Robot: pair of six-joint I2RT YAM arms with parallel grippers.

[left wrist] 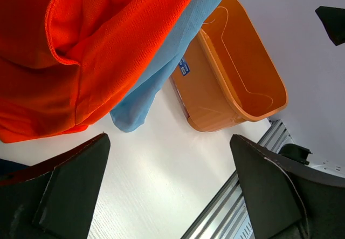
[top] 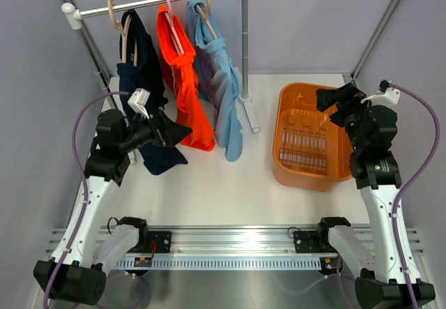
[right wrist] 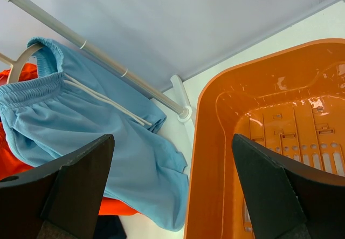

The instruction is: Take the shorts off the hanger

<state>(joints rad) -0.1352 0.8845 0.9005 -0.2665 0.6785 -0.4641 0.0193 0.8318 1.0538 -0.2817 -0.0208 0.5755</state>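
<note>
Three pairs of shorts hang on hangers on a white rail (top: pixel 150 2): dark navy (top: pixel 143 79) on the left, bright orange (top: pixel 182 79) in the middle, light blue (top: pixel 221 93) on the right. My left gripper (top: pixel 174 133) is open and empty, at the lower hems of the navy and orange pairs. Its wrist view shows the orange shorts (left wrist: pixel 81 45) and light blue shorts (left wrist: pixel 161 72) just ahead of the gripper (left wrist: pixel 170 196). My right gripper (top: pixel 333 98) is open and empty above the orange basket; its wrist view (right wrist: pixel 172 196) faces the light blue shorts (right wrist: pixel 97 142).
An orange plastic basket (top: pixel 286 134) stands on the white table to the right of the rack and shows in both wrist views (left wrist: pixel 237 72) (right wrist: pixel 210 169). The rack's right upright (top: pixel 244 44) stands between shorts and basket. A metal rail (top: pixel 230 243) runs along the near edge.
</note>
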